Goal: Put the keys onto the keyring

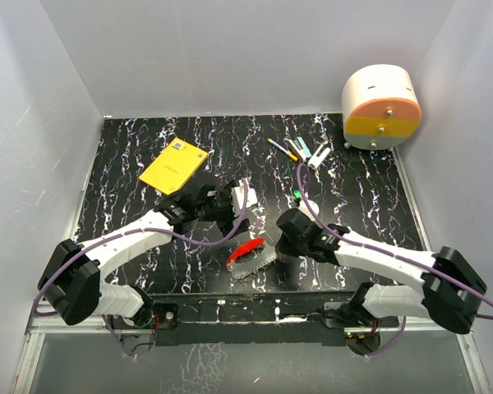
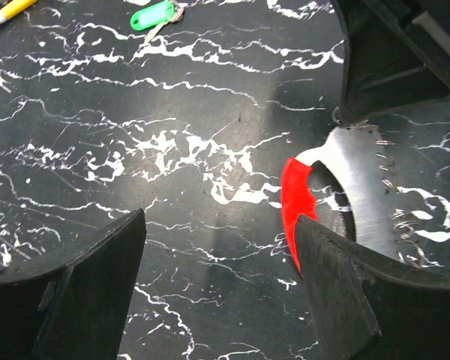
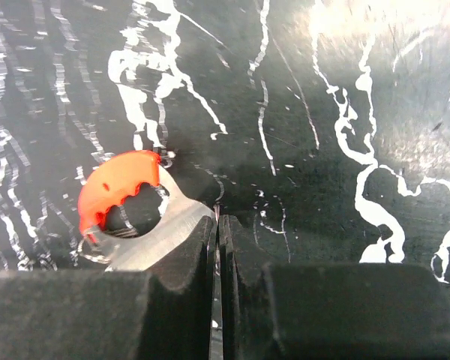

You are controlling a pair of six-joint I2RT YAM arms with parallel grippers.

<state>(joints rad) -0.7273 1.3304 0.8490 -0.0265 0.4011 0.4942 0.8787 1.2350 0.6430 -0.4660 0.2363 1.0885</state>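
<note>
The keyring lies near the table's front middle as one curved piece with a red part (image 1: 245,249) and a silver part (image 1: 260,263) that has several small wire rings along its edge. Both parts show in the left wrist view, red (image 2: 296,199) and silver (image 2: 360,195), and in the right wrist view, red (image 3: 116,184) and silver (image 3: 165,232). My right gripper (image 3: 217,225) is shut, with a thin metal wire pinched between the pads at the silver part's end (image 1: 278,246). My left gripper (image 2: 217,255) is open and empty, raised over the table just left of the red part (image 1: 223,220).
A small green tag with a key (image 1: 298,195) lies behind the right gripper and shows in the left wrist view (image 2: 151,15). A yellow box (image 1: 173,167) lies at the back left. Pens and markers (image 1: 300,149) lie at the back right beside a round white, orange and yellow container (image 1: 381,107).
</note>
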